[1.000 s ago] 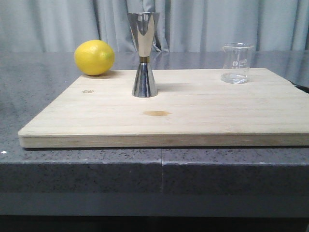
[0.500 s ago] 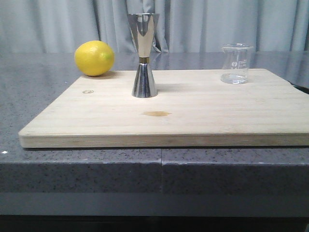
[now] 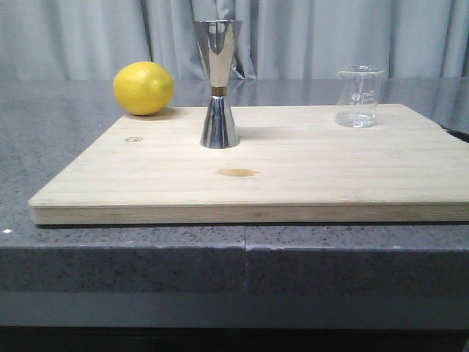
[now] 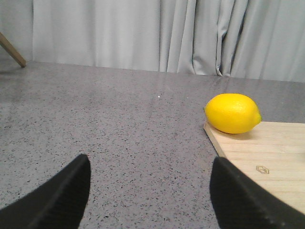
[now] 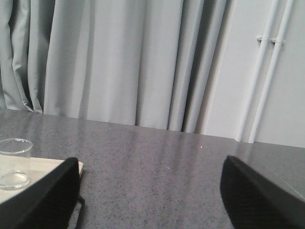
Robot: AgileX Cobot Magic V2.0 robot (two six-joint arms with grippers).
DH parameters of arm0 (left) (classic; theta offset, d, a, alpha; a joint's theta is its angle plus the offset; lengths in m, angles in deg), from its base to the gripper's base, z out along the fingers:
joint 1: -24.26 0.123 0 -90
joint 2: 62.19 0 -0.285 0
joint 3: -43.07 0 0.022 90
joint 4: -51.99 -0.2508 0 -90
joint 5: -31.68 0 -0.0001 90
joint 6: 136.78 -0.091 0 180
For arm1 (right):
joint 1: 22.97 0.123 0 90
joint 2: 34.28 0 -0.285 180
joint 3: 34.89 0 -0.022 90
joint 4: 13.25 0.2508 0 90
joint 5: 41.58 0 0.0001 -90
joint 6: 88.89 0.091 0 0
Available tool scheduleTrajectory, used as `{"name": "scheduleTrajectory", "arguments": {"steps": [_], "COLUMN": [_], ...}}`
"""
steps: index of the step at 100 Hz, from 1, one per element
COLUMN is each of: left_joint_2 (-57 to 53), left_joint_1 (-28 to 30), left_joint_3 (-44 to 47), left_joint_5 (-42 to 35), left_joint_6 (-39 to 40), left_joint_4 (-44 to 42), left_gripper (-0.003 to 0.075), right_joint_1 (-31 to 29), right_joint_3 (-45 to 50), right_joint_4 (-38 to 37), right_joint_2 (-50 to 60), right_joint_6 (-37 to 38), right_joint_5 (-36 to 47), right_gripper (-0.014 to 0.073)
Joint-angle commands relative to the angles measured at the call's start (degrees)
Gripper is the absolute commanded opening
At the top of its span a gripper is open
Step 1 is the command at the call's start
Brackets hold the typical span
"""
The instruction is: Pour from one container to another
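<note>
Nothing was poured yet: we saw the glass beaker (image 3: 359, 96) upright at the wooden board's (image 3: 308, 176) far right, well apart from the steel jigger (image 3: 219, 83) near a lemon (image 3: 143, 88), both grippers' jaws spread wide, holding nothing, off the board over the grey surface (image 4: 119, 119)

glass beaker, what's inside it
The glass beaker looks nearly empty; perhaps a thin clear layer at its base. It stands upright on the wooden board.
</note>
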Motion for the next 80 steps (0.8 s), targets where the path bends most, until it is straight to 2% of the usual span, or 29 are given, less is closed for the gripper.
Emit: {"name": "scheduleTrajectory", "arguments": {"steps": [1,16,38,62,70,80], "left_joint_2": [0.2,0.2,0.1,0.1,0.1,0.1], "left_joint_1": [-0.4,-0.4,-0.4,-0.4,-0.4,-0.4], "left_joint_3": [-1.6,-0.9,4.4,4.9,4.9,4.9], "left_joint_5": [-3.3,-3.9,-13.8,-14.2,-14.2,-14.2], "left_joint_6": [0.1,0.1,0.1,0.1,0.1,0.1], "left_joint_4": [2.7,4.7,4.5,4.4,4.4,4.4], "left_gripper": [0.0491,0.0491,0.0491,0.0484,0.0412,0.0265], "right_joint_1": [-0.2,-0.2,-0.2,-0.2,-0.2,-0.2], "right_joint_3": [-0.9,-0.9,-0.9,-0.9,-0.9,-0.9], "right_joint_4": [1.0,4.7,4.7,4.6,4.5,4.5], "right_joint_2": [-0.5,-0.5,-0.5,-0.5,-0.5,-0.5], "right_joint_6": [0.0,0.0,0.0,0.0,0.0,0.0], "right_joint_5": [0.8,-2.4,0.9,0.9,0.9,1.2], "right_gripper": [0.0545,0.0545,0.0545,0.0541,0.0488,0.0333]}}
